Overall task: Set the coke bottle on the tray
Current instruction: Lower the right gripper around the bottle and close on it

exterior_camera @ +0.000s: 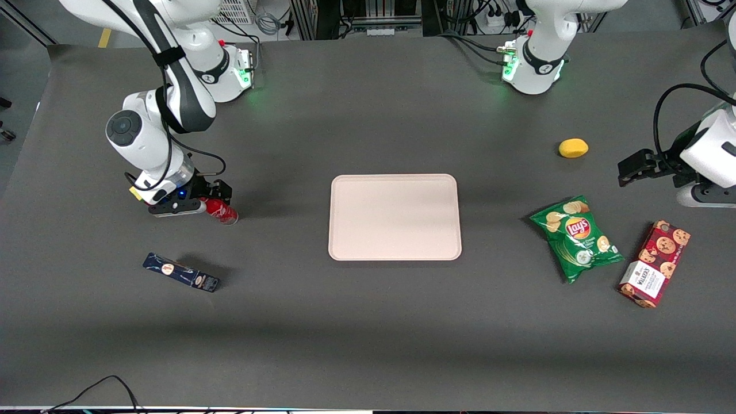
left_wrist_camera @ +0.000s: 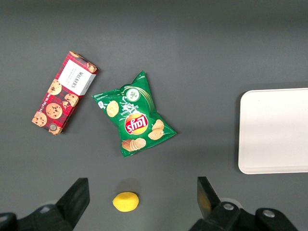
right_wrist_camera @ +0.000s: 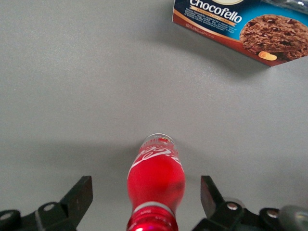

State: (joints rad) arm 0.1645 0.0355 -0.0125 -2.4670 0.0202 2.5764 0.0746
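Dark grey matting covered the whole table (exterior_camera: 368, 322) in the front view, with the large pale pink rectangular tray (exterior_camera: 394, 217) lying bare at its middle. Well apart from it, toward the working arm's end, the right arm's gripper (exterior_camera: 198, 204) hung low over the small glossy red coke bottle (exterior_camera: 221, 211), which stood upright on the mat. A dark blue oblong box (exterior_camera: 180, 272) sat nearer the camera than the bottle. A green crisp bag (exterior_camera: 577, 237), a red biscuit box (exterior_camera: 655, 263) and a small yellow lemon-like thing (exterior_camera: 573, 148) lay toward the parked arm's end.

From the left wrist, only a bare part of the tray (left_wrist_camera: 274, 130) showed — nothing on it.

From the right wrist, the bottle (right_wrist_camera: 156, 185) stood between the spread fingers (right_wrist_camera: 79, 197), gaps on both sides — no grip made. By my reading the task had hardly begun: closing, lifting, carrying across and setting down all remained.
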